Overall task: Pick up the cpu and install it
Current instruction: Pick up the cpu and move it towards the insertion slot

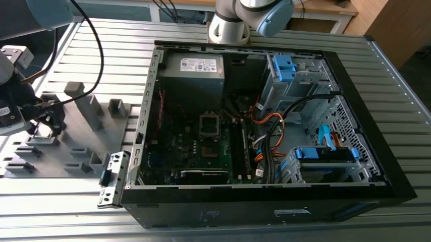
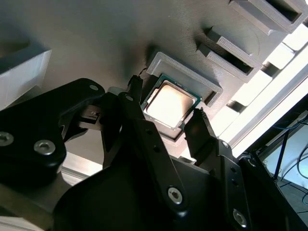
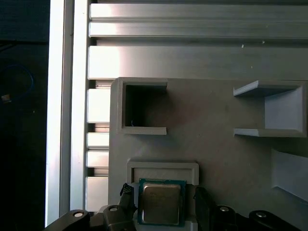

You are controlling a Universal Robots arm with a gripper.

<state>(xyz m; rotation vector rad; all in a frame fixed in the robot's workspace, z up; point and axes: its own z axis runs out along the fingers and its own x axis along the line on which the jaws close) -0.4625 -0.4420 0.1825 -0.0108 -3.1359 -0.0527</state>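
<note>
Pincer (image 2: 167, 100) spread astride the cpu (image 3: 160, 202) seated in grey tray (image 3: 216, 159), both wrist views, exterior view adds open computer case (image 1: 235, 209)

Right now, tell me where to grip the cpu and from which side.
Grip the cpu by two opposite edges, from straight above. It lies flat, metal top up, in a shallow rimmed pocket of the tray, so only its thin edges offer hold. The open fingers flank it.

A grey tray (image 1: 116, 132) of blocks and slots lies under the jaws, its raised frame (image 3: 162, 167) between them, on a slatted table (image 1: 54, 201), with an open computer case (image 1: 235, 209) well apart toward the exterior view's right.
</note>
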